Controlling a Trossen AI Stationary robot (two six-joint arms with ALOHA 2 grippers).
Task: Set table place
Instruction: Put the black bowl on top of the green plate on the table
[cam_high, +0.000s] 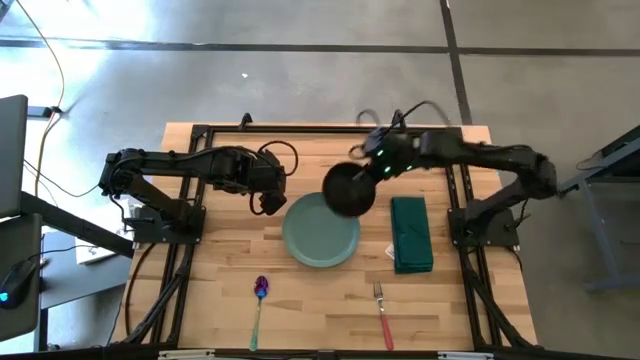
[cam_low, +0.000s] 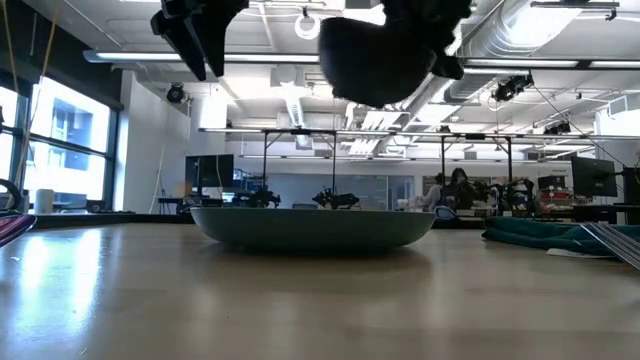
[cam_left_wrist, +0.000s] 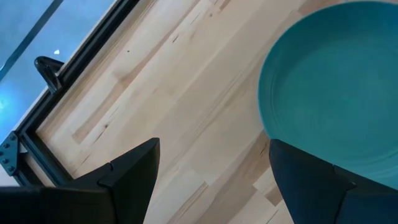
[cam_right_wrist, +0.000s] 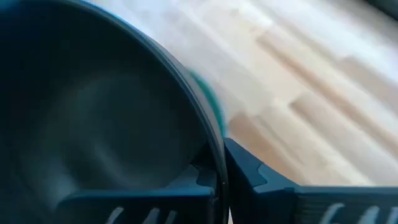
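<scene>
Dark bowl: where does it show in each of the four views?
High view: dark bowl just right of centre, overlapping the teal plate rim, held by the right pincer.
Low view: top centre, above the plate.
Left wrist view: not in it; plate only.
Right wrist view: fills the left half.
Shared landmark: the teal plate.

Brightness: bright day look; the table (cam_high: 220, 290) is evenly lit from above
Glare: white shine on the grey floor (cam_high: 120, 90) left of the table; long ceiling lamps (cam_low: 250, 58) glow over the table in the low view
Shadows: soft and small, close under the plate (cam_high: 321, 230)
Blur: the dark bowl (cam_right_wrist: 93, 118) is smeared in the right wrist view; the wood past it is fuzzy too
</scene>
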